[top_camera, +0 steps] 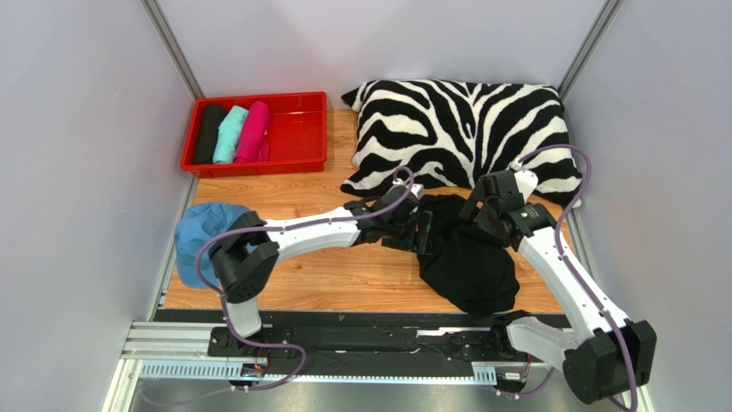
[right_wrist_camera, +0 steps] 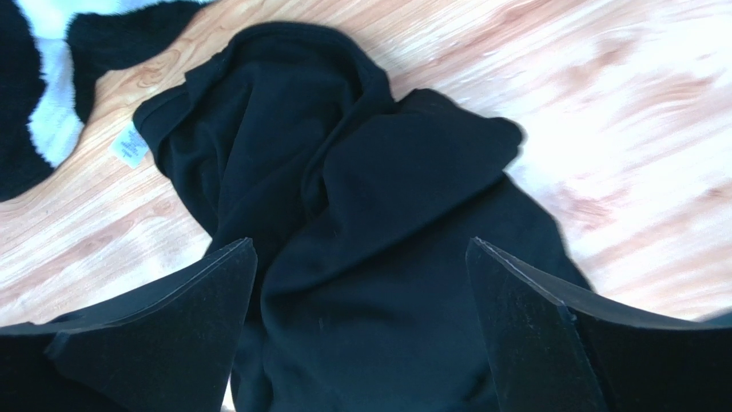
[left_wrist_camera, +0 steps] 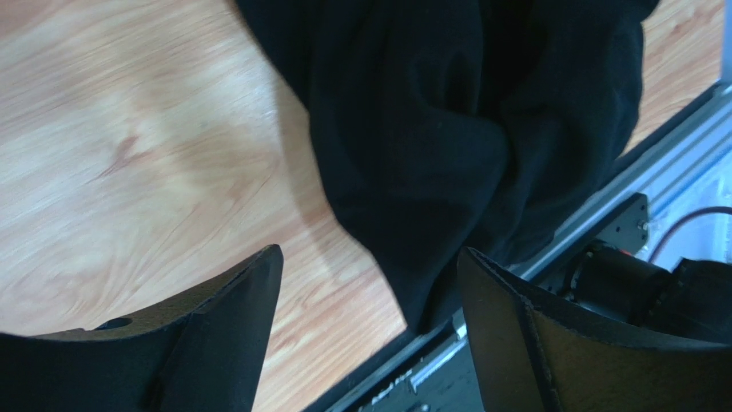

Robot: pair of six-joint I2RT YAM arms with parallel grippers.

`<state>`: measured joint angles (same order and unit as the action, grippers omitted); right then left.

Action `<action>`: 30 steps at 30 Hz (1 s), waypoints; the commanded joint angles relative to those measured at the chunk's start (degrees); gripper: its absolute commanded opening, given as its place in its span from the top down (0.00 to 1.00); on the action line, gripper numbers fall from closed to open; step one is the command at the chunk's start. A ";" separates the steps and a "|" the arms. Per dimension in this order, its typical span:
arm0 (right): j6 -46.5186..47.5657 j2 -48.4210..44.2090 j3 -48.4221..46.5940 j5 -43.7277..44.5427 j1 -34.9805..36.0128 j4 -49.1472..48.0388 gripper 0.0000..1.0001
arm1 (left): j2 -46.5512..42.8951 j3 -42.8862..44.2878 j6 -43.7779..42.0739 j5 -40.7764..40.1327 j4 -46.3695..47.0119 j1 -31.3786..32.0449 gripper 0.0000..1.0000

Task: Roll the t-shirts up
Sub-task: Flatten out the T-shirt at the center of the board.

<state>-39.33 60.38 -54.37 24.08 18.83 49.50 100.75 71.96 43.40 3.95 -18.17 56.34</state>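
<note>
A crumpled black t-shirt (top_camera: 468, 253) lies on the wooden table, right of centre. It also shows in the left wrist view (left_wrist_camera: 447, 129) and in the right wrist view (right_wrist_camera: 369, 223), with a white neck label (right_wrist_camera: 129, 148). My left gripper (top_camera: 418, 230) is open at the shirt's left edge, over bare wood and the shirt's near corner (left_wrist_camera: 368, 283). My right gripper (top_camera: 483, 210) is open just above the shirt's far part (right_wrist_camera: 361, 283). Three rolled shirts, black (top_camera: 208, 133), teal (top_camera: 229, 134) and pink (top_camera: 254, 131), lie in the red tray (top_camera: 296, 142).
A zebra-striped pillow (top_camera: 464, 129) lies at the back right, close behind both grippers. A light blue cap (top_camera: 199, 239) sits at the left table edge beside the left arm. A metal rail (top_camera: 344, 339) runs along the near edge. Grey walls close in both sides.
</note>
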 commanded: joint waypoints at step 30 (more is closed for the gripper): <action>6.98 17.23 -35.18 6.95 26.25 6.40 1.00 | -34.04 -14.05 -5.60 -5.09 -11.62 -21.35 0.92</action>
<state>-35.51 77.82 -81.95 28.32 43.81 53.19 66.92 55.57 41.45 -5.17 -26.94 34.87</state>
